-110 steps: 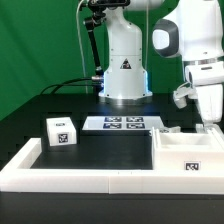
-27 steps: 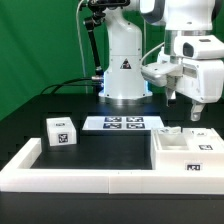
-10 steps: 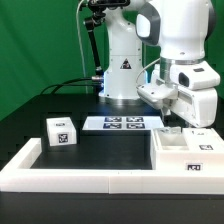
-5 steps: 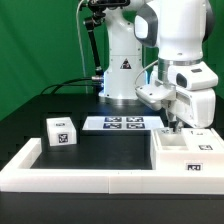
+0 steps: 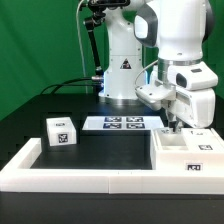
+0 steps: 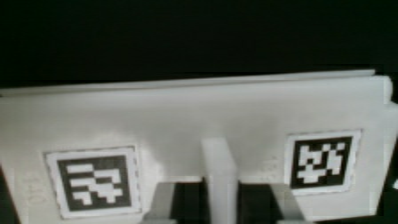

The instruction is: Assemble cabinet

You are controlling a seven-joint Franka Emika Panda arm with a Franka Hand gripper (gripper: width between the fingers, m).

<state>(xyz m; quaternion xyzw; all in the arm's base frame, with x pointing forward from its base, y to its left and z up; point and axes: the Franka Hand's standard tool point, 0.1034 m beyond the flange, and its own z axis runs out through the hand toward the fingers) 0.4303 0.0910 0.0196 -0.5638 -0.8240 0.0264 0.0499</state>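
Assembly partly done, by the look of it. Cabinet (image 5: 188,152) lower right of exterior frame, one door panel fitted. Block (image 5: 60,131) loose at mid-left, well apart. Gripper (image 5: 176,122) low over cabinet's rear edge; its fingers are nearly closed, gripping something.

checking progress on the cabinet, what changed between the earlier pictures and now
The gripper swung in from the exterior view's right and came down over the far side of the cabinet shell. In the last half second it barely moved. It has closed on the upright ridge of a white panel. The drawer block, marker board and cabinet shell stayed put.
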